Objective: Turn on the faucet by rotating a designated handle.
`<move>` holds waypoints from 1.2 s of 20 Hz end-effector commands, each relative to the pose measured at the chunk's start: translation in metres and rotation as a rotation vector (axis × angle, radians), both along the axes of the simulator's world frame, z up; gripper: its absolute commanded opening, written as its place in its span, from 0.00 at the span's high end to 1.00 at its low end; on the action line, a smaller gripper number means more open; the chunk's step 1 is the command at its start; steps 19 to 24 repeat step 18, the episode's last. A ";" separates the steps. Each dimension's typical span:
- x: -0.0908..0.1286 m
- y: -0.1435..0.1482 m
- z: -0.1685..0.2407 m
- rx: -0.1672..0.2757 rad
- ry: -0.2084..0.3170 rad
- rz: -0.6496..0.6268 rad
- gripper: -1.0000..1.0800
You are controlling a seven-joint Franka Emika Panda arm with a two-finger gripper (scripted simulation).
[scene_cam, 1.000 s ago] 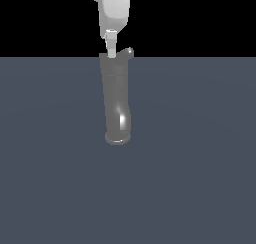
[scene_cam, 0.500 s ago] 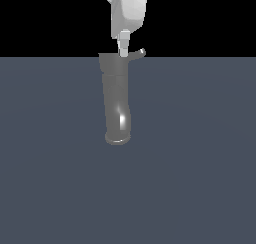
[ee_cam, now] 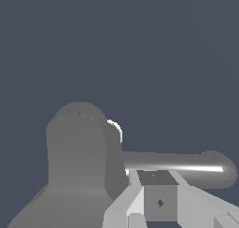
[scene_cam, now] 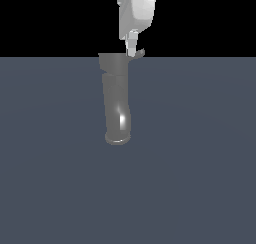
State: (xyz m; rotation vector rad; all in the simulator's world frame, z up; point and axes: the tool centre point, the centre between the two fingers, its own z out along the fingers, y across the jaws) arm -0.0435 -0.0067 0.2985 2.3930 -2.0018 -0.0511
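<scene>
White angular robot gripper (scene_cam: 132,50), descending from the top edge of the exterior view, fingertips level with the collar end of the faucet. Finger spacing: cannot be told; the exterior view shows the tips as one narrow pale column, and the wrist view shows only blocky white finger parts (ee_cam: 140,199) at the frame edge. Tips sit against the small thin curved grey lever handle (scene_cam: 139,53), which projects sideways from the collar toward the exterior view's right; in the wrist view the handle (ee_cam: 186,166) appears as a glossy bar with a rounded end, crossing just beyond the fingers. Tall glossy grey metal faucet tube (scene_cam: 117,100), slightly bent, with the rimmed round mouth at its lower end, stands on a flat slate-grey floor (scene_cam: 200,163); background above black.
</scene>
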 end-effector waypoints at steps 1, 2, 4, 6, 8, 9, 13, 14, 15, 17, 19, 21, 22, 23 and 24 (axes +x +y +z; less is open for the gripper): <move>0.021 -0.006 -0.002 0.002 -0.029 -0.011 1.00; 0.024 -0.008 -0.002 0.002 -0.029 -0.014 1.00; 0.029 -0.011 -0.002 0.001 -0.030 -0.019 1.00; 0.034 -0.015 -0.002 0.000 -0.032 -0.024 1.00; 0.040 -0.019 -0.002 -0.001 -0.033 -0.030 1.00; 0.042 -0.021 -0.002 -0.002 -0.033 -0.032 1.00; 0.052 -0.028 -0.001 -0.003 -0.036 -0.043 1.00; 0.055 -0.030 -0.001 -0.004 -0.036 -0.045 1.00; 0.057 -0.031 -0.001 -0.004 -0.037 -0.048 1.00; 0.062 -0.035 -0.001 -0.005 -0.038 -0.053 1.00; 0.062 -0.035 -0.001 -0.005 -0.038 -0.053 1.00; 0.062 -0.035 -0.001 -0.005 -0.038 -0.053 1.00; 0.062 -0.035 -0.001 -0.005 -0.038 -0.053 1.00; 0.062 -0.035 -0.001 -0.005 -0.038 -0.053 1.00; 0.062 -0.035 -0.001 -0.005 -0.038 -0.053 1.00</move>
